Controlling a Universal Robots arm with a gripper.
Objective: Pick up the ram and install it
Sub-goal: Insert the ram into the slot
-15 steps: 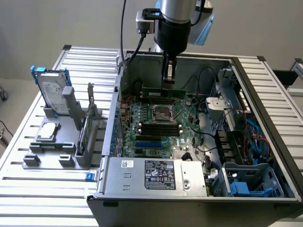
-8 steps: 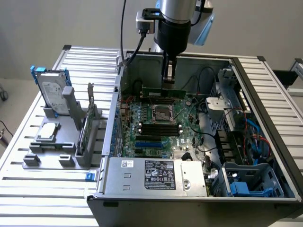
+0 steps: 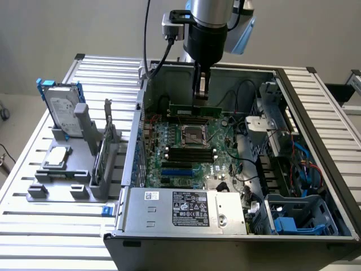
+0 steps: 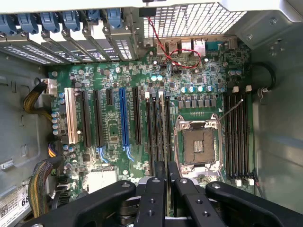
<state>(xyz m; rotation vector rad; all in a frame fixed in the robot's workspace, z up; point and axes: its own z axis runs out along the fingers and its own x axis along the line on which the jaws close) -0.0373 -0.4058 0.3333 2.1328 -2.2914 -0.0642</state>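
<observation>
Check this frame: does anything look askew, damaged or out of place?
Nothing stands out. The gripper holds the ram by its top edge, parallel to the memory slots below. The processor socket is empty, but the processor lies on the grey fixture, which looks staged.

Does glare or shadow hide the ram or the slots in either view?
Exterior view: even light, ram in the end effector plainly lit, no glare. Wrist view: perforated case wall washed out white, warm bright patch on the motherboard; memory slots not hidden.
</observation>
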